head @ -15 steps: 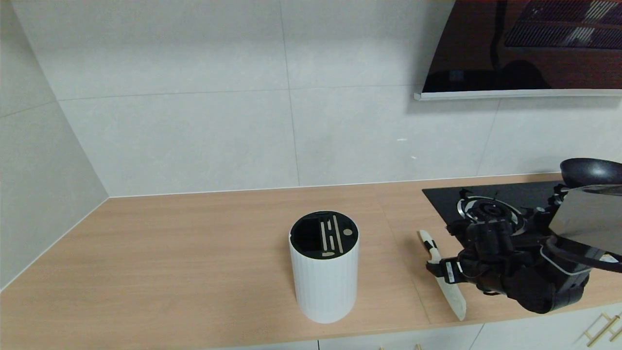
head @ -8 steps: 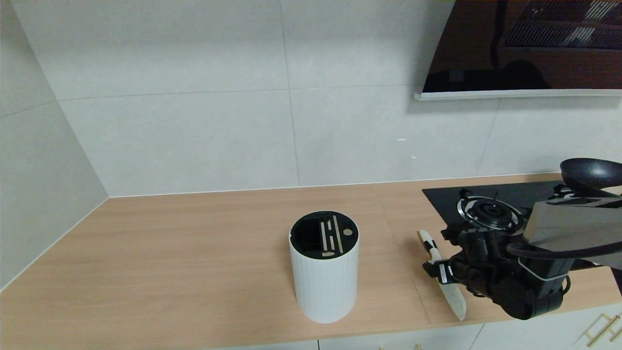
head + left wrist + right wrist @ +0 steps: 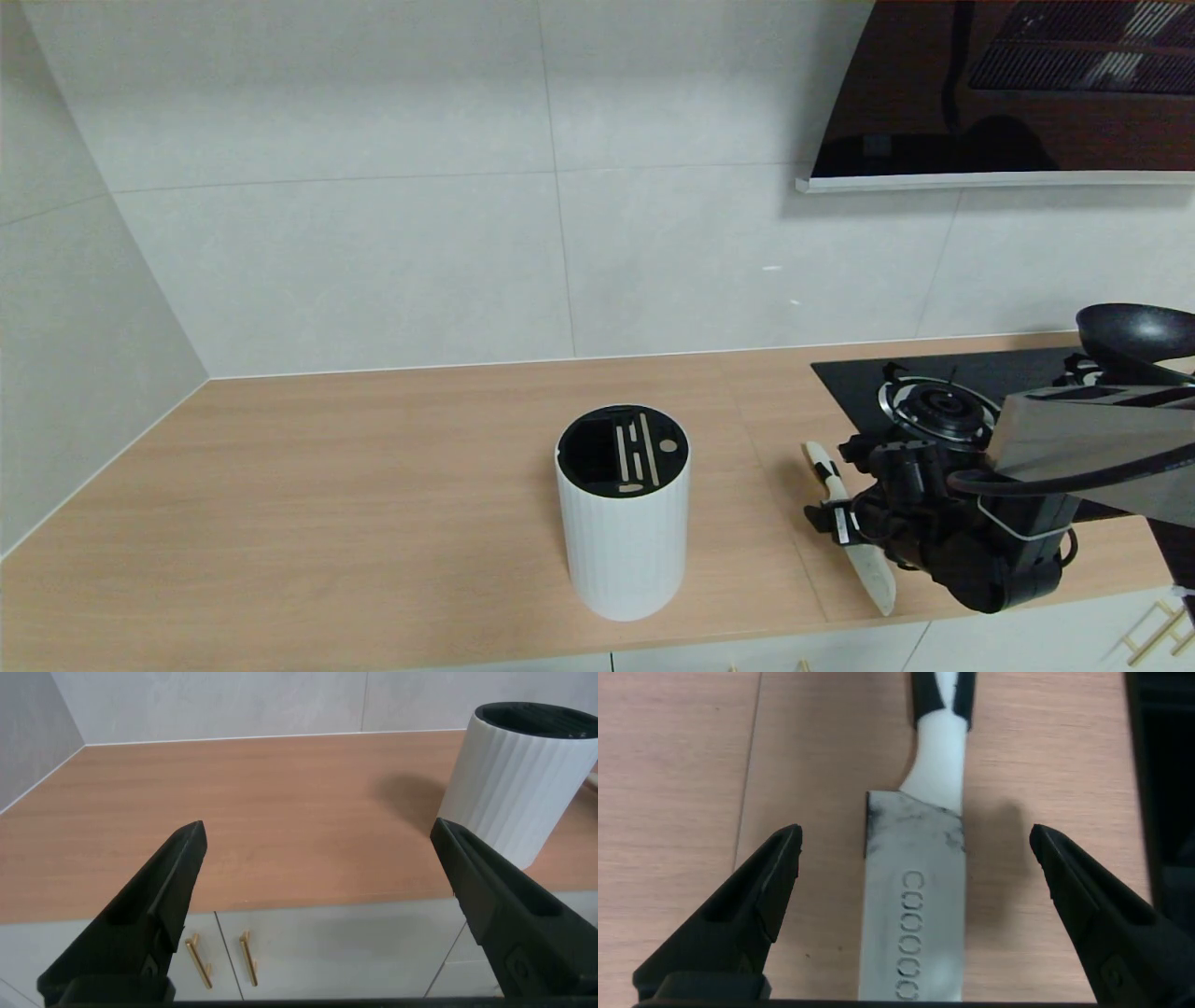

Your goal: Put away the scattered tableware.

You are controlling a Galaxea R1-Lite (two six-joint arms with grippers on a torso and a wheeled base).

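The wooden desk carries a gas hob at its right end and a white ribbed knife holder standing near the middle of its front edge. The right gripper hangs above a white knife that lies flat between holder and hob, its fingers spread wide on both sides of the blade. The left gripper, at the front edge, is spread too and holds nothing.

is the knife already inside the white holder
No, the knife lies flat on the counter, off to the side of the white holder.
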